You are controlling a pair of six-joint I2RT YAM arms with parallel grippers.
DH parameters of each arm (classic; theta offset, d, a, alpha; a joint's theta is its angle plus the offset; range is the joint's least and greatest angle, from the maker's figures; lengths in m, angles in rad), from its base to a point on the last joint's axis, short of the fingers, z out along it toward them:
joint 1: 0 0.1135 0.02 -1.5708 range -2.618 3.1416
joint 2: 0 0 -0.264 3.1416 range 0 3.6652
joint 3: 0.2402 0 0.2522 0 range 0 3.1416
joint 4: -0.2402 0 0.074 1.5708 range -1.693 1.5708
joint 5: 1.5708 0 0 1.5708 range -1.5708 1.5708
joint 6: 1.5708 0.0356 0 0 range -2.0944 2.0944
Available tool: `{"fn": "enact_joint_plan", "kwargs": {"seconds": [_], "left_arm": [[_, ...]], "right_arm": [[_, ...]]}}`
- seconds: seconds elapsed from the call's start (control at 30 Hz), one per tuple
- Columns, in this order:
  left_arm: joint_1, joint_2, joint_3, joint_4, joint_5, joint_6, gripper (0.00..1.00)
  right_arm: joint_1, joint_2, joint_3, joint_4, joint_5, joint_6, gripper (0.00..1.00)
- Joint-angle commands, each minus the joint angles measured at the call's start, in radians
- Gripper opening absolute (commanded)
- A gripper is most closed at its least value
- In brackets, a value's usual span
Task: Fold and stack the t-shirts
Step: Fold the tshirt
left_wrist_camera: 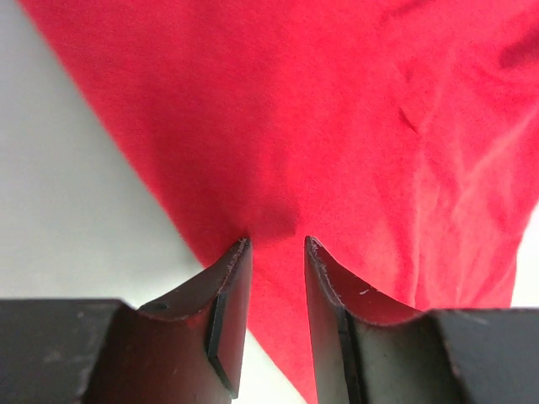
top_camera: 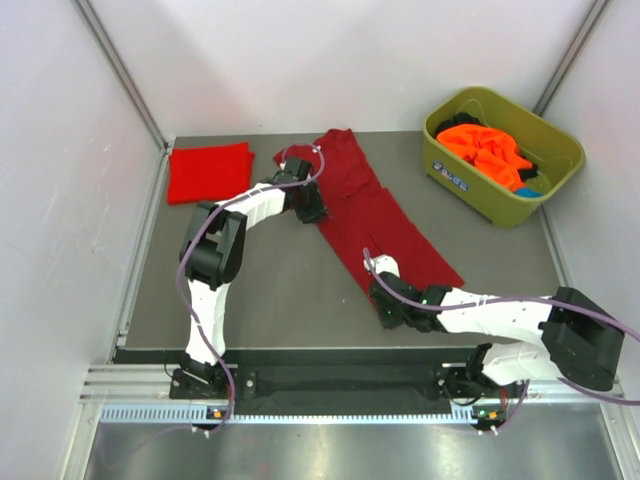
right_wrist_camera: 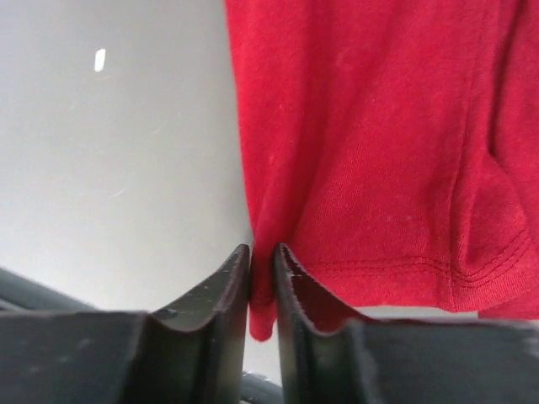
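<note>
Nearest us, our right claw (right_wrist_camera: 261, 252) is clamped on the hem corner of the dark crimson cloth t-shirt (top_camera: 370, 210), which lies diagonally on the grey desk (top_camera: 280, 290). Farther along, our left claw (left_wrist_camera: 278, 244) is partly open over its left edge. Beyond, a folded bright red cloth t-shirt (top_camera: 208, 172) lies far left, and orange cloth t-shirts (top_camera: 485, 150) fill the olive-green plastic tub (top_camera: 470, 190).

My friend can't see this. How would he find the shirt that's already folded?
Find the dark grey table and look to its far left corner. The folded red t-shirt lies there as a flat, neat rectangle. It is brighter than the dark crimson shirt stretched slantwise across the middle, and tidier than the orange shirts heaped in the olive-green tub.
</note>
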Motion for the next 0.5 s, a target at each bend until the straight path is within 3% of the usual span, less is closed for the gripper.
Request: {"fn": "enact_joint_plan", "kwargs": {"seconds": [0.0, 0.17, 0.47], "left_arm": [[0.049, -0.005, 0.003, -0.112, -0.134, 0.045, 0.38], [0.127, -0.056, 0.002, -0.104, -0.139, 0.100, 0.40], [0.219, 0.028, 0.161, -0.120, -0.085, 0.186, 0.43]], "right_arm": [[0.048, -0.022, 0.000, 0.028, -0.018, 0.056, 0.13], [0.109, 0.016, 0.026, 0.031, -0.021, 0.100, 0.01], [0.261, 0.228, 0.190, 0.022, 0.010, 0.266, 0.00]]}}
